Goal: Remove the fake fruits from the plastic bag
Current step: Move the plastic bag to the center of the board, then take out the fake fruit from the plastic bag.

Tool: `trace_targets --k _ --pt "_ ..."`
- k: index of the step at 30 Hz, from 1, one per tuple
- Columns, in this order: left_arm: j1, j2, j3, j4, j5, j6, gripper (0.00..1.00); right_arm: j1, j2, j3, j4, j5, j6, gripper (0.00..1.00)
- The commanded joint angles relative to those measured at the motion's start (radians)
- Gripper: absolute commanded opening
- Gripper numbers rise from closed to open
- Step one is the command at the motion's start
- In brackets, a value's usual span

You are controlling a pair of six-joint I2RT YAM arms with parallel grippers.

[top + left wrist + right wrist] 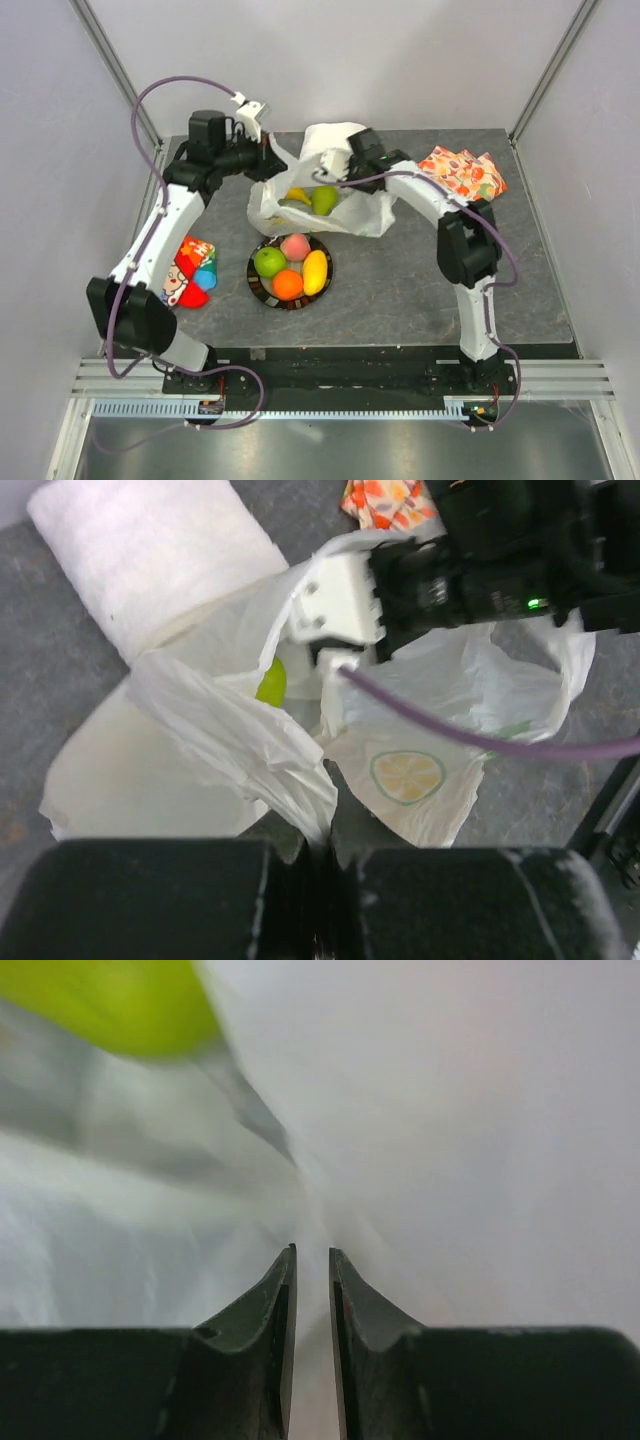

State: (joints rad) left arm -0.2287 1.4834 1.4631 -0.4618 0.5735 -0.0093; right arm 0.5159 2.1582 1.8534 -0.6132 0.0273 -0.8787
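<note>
Thin crinkly white semi-transparent plastic bag: rear centre of grey surface, mouth open. Visible inside: green pear, yellow banana.
Left claw: clamped on a fold of the bag's rim.
Right claw: against the bag film, jaws almost together; cannot tell whether film is pinched.
Round dark-rimmed plate, just in front of the bag: green apple, orange, pink fruit, yellow fruit.

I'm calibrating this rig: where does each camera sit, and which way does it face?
Top external: above, behind the bases, looking down at the table; left arm and right arm show whole.
Left wrist: on the left arm, facing the plastic bag; left claw pinching its film.
Right wrist: on the right arm, close against the bag; right claw almost shut.
Shared: all see the bag and a green fruit inside.
</note>
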Motion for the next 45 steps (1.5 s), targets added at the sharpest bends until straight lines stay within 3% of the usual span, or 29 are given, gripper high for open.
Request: trace_targets --k 1,9,13,17,20,23,25,28,32,40,42,45 --pt "-0.066 0.119 0.184 0.043 -0.029 0.034 0.02 -0.085 -0.243 -0.096 0.003 0.144 0.046 0.26" --pt "-0.234 0.184 0.287 0.020 -0.032 0.049 0.02 -0.152 -0.634 -0.457 -0.081 0.152 0.026 0.27" --pt "-0.276 0.123 0.227 -0.008 -0.006 0.057 0.02 -0.154 -0.771 -0.523 -0.215 0.154 0.035 0.27" --pt "-0.297 0.104 0.192 -0.011 -0.032 0.051 0.02 -0.154 -0.926 -0.543 -0.344 0.062 0.027 0.29" --pt "-0.304 0.121 0.152 -0.012 -0.026 0.019 0.02 -0.155 -0.988 -0.571 -0.303 -0.157 0.003 0.45" --pt "-0.319 0.117 0.117 -0.001 -0.034 -0.012 0.02 -0.155 -0.947 -0.556 -0.188 -0.314 0.047 0.53" --pt "-0.322 0.106 0.109 -0.001 -0.035 -0.021 0.02 -0.154 -0.885 -0.514 -0.171 -0.406 0.061 0.53" --pt "-0.322 0.104 0.098 0.000 -0.052 -0.018 0.02 -0.151 -0.715 -0.404 -0.180 -0.473 0.086 0.45" --pt "-0.322 0.112 0.098 0.017 -0.093 -0.038 0.02 -0.142 -0.522 -0.290 -0.247 -0.489 0.020 0.40" --pt "-0.324 0.088 0.046 0.020 -0.320 -0.107 0.02 -0.140 -0.420 -0.306 -0.267 -0.442 -0.094 0.40" --pt "-0.324 0.064 0.014 0.018 -0.395 -0.122 0.02 -0.143 -0.423 -0.332 -0.261 -0.420 -0.112 0.43" --pt "-0.324 0.058 -0.003 0.018 -0.399 -0.112 0.01 -0.142 -0.474 -0.407 -0.177 -0.420 -0.094 0.50"
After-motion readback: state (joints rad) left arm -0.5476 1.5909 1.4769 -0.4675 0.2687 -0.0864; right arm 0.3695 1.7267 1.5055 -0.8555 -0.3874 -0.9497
